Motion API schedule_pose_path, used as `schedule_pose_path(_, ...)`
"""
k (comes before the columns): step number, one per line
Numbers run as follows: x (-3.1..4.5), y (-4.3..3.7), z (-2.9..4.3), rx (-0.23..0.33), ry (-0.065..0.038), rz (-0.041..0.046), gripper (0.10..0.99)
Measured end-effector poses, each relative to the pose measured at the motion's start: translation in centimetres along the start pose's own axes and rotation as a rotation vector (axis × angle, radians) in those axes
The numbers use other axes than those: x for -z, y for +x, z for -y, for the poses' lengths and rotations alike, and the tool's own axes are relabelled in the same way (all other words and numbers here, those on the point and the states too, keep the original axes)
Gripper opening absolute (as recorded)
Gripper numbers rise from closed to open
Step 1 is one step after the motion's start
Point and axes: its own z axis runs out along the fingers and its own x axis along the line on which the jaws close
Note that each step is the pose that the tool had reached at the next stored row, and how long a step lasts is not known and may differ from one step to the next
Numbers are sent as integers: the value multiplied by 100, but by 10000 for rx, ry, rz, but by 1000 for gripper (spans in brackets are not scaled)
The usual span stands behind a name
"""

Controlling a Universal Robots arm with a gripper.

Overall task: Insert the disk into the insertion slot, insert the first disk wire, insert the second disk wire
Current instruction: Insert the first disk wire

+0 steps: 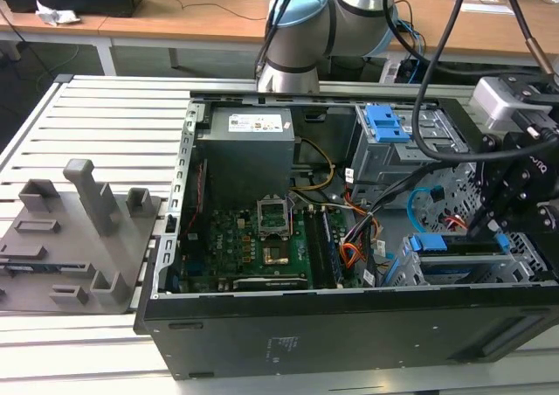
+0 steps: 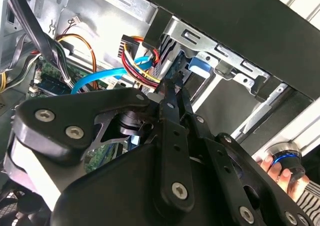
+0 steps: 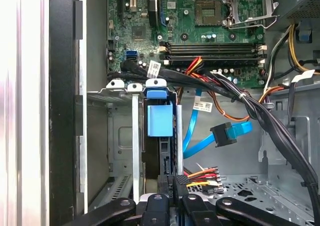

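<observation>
One pincer [image 3: 173, 186], narrow, clamped on the dark plug of the first disk wire [image 3: 202, 176], right at the edge of the disk [image 3: 160, 120] | disk sits inside the insertion slot [image 3: 135, 136], blue carrier showing | second disk wire [image 3: 192, 131] curves beside the slot, its plug free

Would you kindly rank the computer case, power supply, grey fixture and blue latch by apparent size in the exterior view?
1. computer case
2. grey fixture, though it sits nearer the camera, so its lead is unsure
3. power supply
4. blue latch
</observation>
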Motion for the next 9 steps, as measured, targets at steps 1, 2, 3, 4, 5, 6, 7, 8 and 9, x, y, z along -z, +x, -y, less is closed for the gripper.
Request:
schedule_pose_path(1, -6, 1, 5, 0, -1, -2, 169)
schedule_pose_path(2, -11, 1, 10, 0, -1, -3, 169)
schedule_pose_path(3, -20, 1, 17, 0, -1, 0, 169)
schedule_pose_path(4, -27, 1, 23, -1, -2, 0, 169)
schedule_pose_path(5, -30, 1, 25, -2, -2, -1, 169)
schedule_pose_path(6, -31, 1, 25, -1, -2, 0, 169)
schedule_pose_path(7, -32, 1, 26, -1, -2, 1, 169)
schedule_pose_path(8, -32, 1, 26, 0, -2, 2, 169)
schedule_pose_path(9, -33, 0, 26, 0, -1, 3, 169)
